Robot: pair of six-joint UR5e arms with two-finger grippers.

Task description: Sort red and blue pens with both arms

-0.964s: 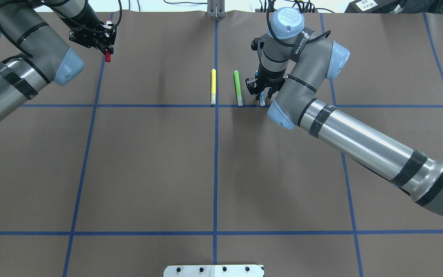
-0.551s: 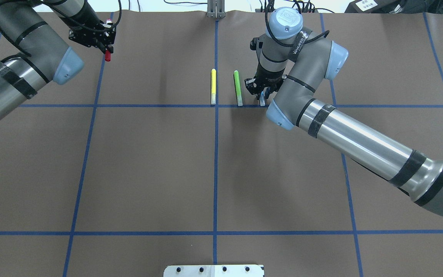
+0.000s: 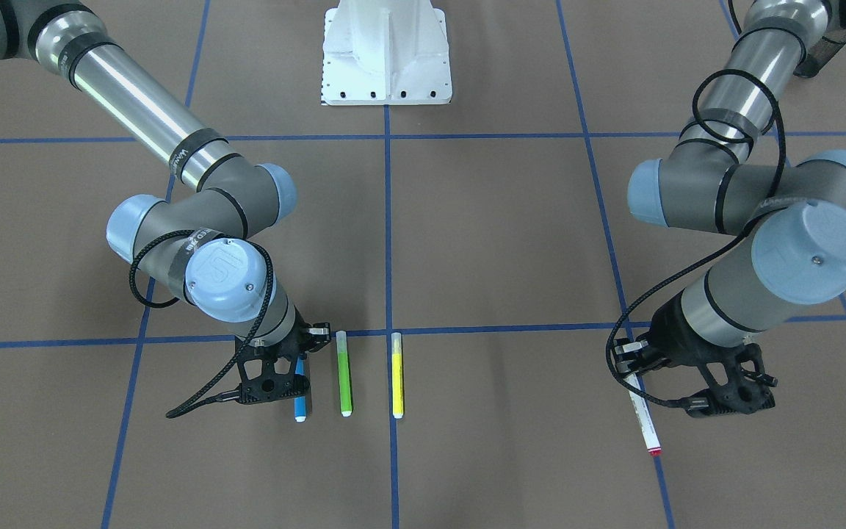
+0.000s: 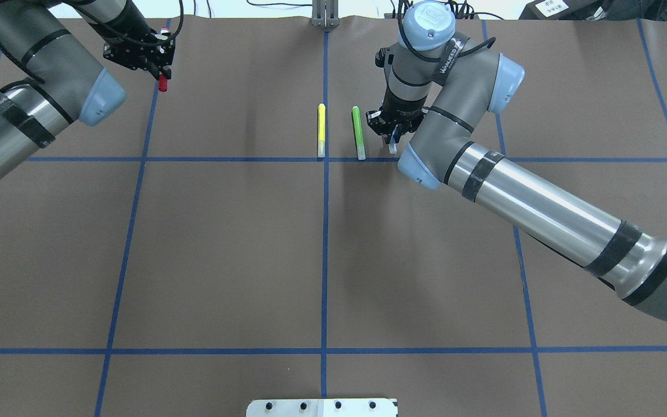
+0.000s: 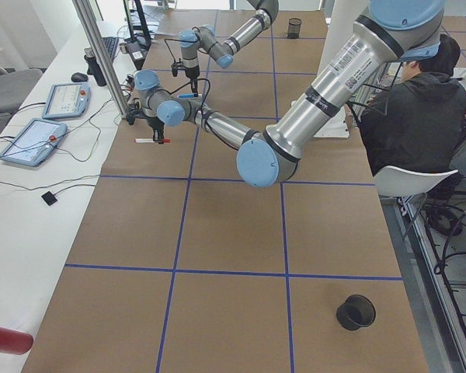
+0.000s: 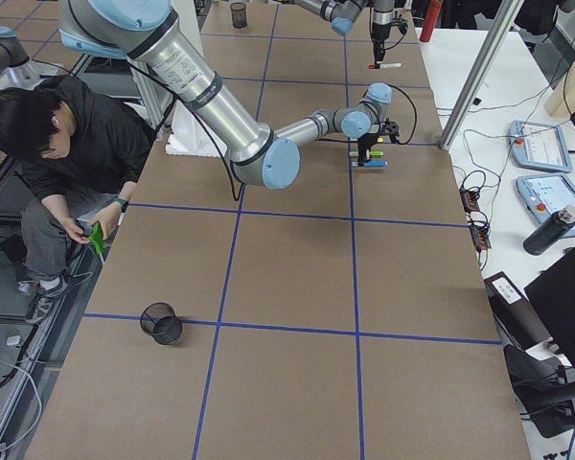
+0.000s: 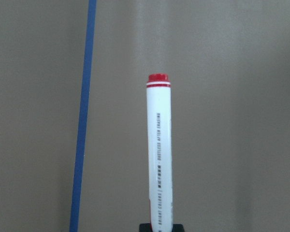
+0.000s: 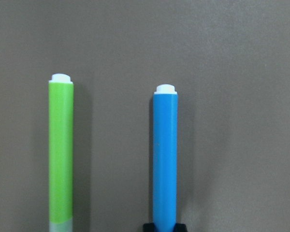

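Observation:
The red pen (image 4: 162,81), with a white barrel and red cap, hangs above the table at the far left, held in my shut left gripper (image 4: 158,61). The left wrist view shows the red pen (image 7: 158,145) running straight out from between the fingers. The front view shows its red end (image 3: 654,451) pointing away from the robot. My right gripper (image 4: 394,128) is shut on the blue pen (image 4: 392,147), just right of the green marker. The blue pen (image 8: 164,159) sticks out centrally in the right wrist view and also shows in the front view (image 3: 299,402).
A yellow marker (image 4: 321,130) and a green marker (image 4: 358,132) lie side by side at the centre line, the green marker (image 8: 61,150) close beside the blue pen. A black cup (image 6: 161,323) stands on the right end, and another black cup (image 5: 356,311) on the left end. A person (image 6: 67,144) sits beside the table.
My right gripper has just closed on the blue pen. The left gripper and red pen have barely shifted.

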